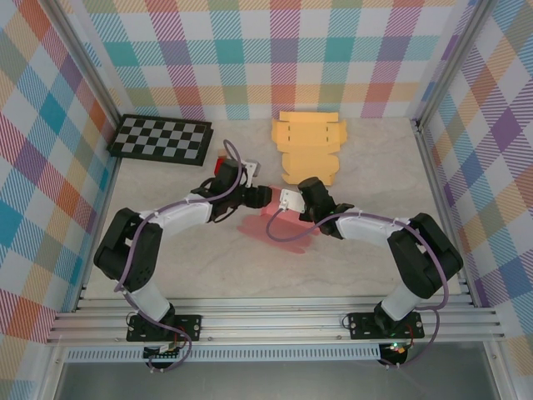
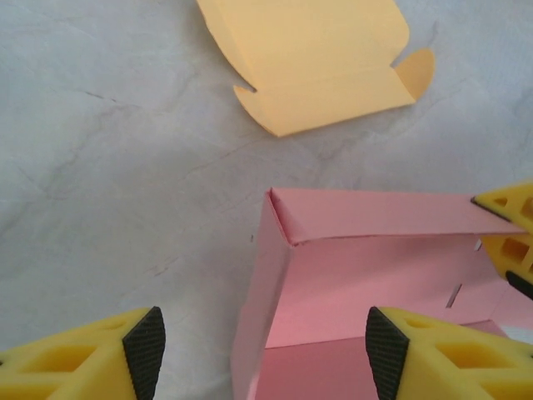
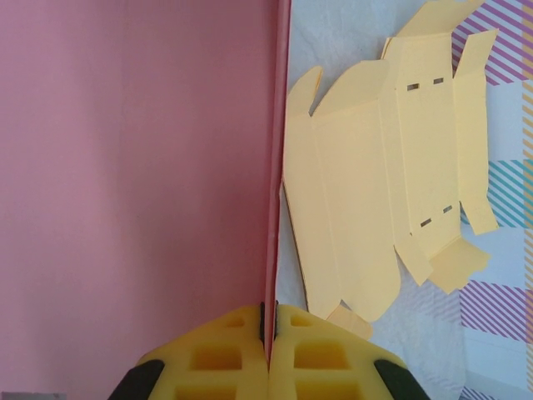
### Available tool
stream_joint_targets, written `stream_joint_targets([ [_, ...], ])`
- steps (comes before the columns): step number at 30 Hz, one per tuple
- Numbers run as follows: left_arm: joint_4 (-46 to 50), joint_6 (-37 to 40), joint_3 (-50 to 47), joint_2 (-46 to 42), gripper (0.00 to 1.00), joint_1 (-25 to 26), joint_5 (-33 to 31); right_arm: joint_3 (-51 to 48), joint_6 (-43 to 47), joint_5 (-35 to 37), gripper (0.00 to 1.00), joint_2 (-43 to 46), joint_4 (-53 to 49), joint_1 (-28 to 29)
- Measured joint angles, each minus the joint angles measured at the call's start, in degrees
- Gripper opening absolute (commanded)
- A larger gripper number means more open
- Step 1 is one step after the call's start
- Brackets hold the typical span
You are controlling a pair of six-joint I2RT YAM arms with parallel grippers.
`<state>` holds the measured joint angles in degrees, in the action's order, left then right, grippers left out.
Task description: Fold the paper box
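Left end effector (image 2: 262, 354), yellow with black ribbed pads, has its fingers spread apart over one corner of the pink paper box (image 2: 358, 275), gripping nothing. Right end effector (image 3: 268, 321) is pinched together on the thin edge of a pink panel. The box sits mid-bench between the two arms, and looks about half formed. One long wall stands with its rim creased over and one corner is made, but the top is open and small slots remain unfilled. The paper is smooth, matte, thin card with crisp folds. Beyond it an orange cut-out sheet (image 1: 310, 150) lies flat, tabbed and slotted, on the pale marbled bench (image 1: 191, 267).
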<state>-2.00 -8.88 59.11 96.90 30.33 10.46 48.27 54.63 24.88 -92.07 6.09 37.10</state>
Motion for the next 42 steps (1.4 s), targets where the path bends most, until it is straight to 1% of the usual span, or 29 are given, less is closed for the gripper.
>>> stream_joint_targets([
  [5, 0.2, 3.02, 0.04, 2.78, 0.6, 1.92, 0.83, 0.17, -0.02, -0.02, 0.0, 0.0, -0.28, 0.0],
  [8, 0.72, 4.37, 0.79, 5.38, 0.57, 3.02, 0.26, 0.2, -0.02, -0.02, 0.0, 0.02, -0.37, 0.0],
  [12, 0.81, 5.33, 2.27, 8.57, 0.56, 3.34, -3.15, 0.2, -0.02, -0.2, 0.0, 0.33, -0.74, 0.04],
  [16, 0.04, 5.31, 2.64, 9.03, 0.54, 3.34, -6.6, 0.17, 0.0, -0.35, 0.0, 0.94, -1.09, 0.35],
  [20, -1.92, 5.07, 2.78, 9.03, 0.53, 3.34, -7.61, 0.17, 0.0, -0.46, 0.0, 0.98, -1.14, 0.5],
  [23, -3.3, 4.44, 2.89, 9.05, 0.47, 3.34, -7.56, 0.17, 0.0, -0.48, 0.0, 0.98, -1.14, 0.5],
  [24, -3.85, 4.22, 3.04, 9.14, 0.42, 3.34, -7.61, 0.17, 0.0, -0.48, 0.0, 0.98, -1.16, 0.5],
  [27, -4.48, 3.87, 3.93, 9.86, 0.21, 3.37, -7.96, 0.15, 0.0, -0.55, 0.0, 1.07, -1.09, 0.63],
  [29, -4.74, 3.89, 4.52, 10.32, 0.02, 3.82, -8.59, 0.15, 0.0, -0.35, 0.0, 1.07, -0.94, 0.94],
  [30, -4.52, 4.04, 4.72, 10.43, 0.0, 4.28, -9.51, 0.15, 0.0, 0.24, 0.0, 1.07, -0.96, 1.03],
  [37, -2.78, 4.26, 6.32, 11.17, 0.0, 6.43, -16.55, 0.02, 0.0, 1.01, 0.0, 1.27, -0.44, 0.94],
  [39, -2.62, 4.28, 6.43, 11.19, 0.0, 6.84, -17.86, 0.02, 0.0, 1.05, 0.0, 1.27, -0.26, 0.94],
  [42, -2.69, 4.44, 6.4, 11.19, 0.0, 6.93, -17.99, -0.02, -0.24, 1.05, 0.0, 1.27, -0.17, 0.94],
])
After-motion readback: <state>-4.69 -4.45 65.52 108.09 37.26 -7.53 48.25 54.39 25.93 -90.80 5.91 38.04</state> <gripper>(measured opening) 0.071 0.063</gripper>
